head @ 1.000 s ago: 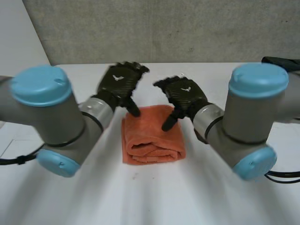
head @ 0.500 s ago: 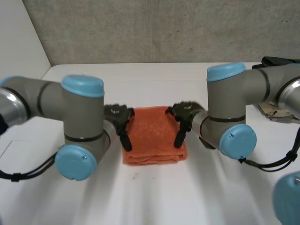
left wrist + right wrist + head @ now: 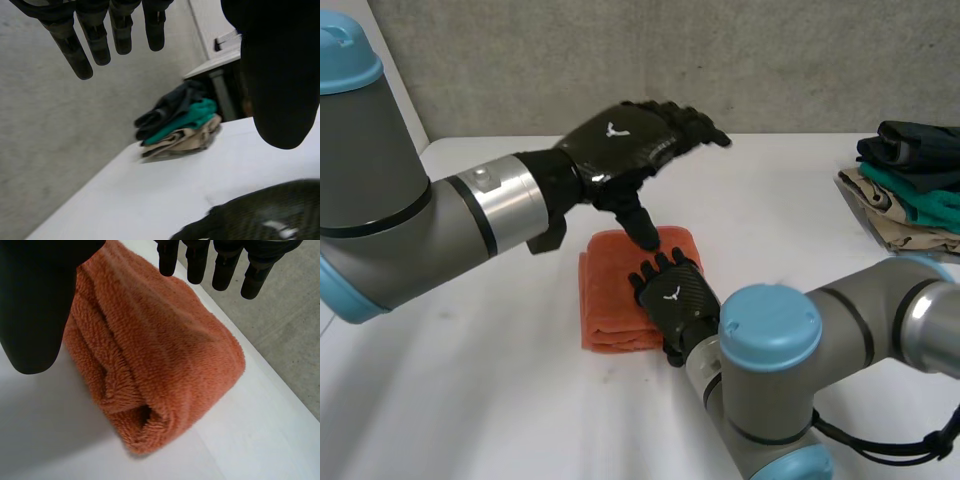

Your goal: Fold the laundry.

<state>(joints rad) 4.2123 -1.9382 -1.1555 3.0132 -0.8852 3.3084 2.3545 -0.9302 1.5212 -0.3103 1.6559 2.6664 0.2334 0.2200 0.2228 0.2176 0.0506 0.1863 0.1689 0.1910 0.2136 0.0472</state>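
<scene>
A folded orange towel (image 3: 610, 290) lies on the white table (image 3: 490, 400), its rolled fold toward the front. My left hand (image 3: 620, 145) hovers open above the towel's far edge, fingers straight and thumb pointing down at the cloth. My right hand (image 3: 675, 300) is open over the towel's right front part. In the right wrist view the towel (image 3: 160, 350) lies under my right hand (image 3: 35, 300), whose fingers are straight and hold nothing. In the left wrist view my left hand (image 3: 280, 75) is spread in the air, with the back of my right hand (image 3: 270, 220) below it.
A stack of folded clothes (image 3: 910, 190), dark, teal and beige, sits at the table's far right edge; it also lies beyond the fingertips in the left wrist view (image 3: 180, 122). A grey wall runs behind the table.
Both arms swung out of their earlier pose beside the towel. The left hand rose above the towel's far edge; the right hand came round to its right front. The towel has not moved.
</scene>
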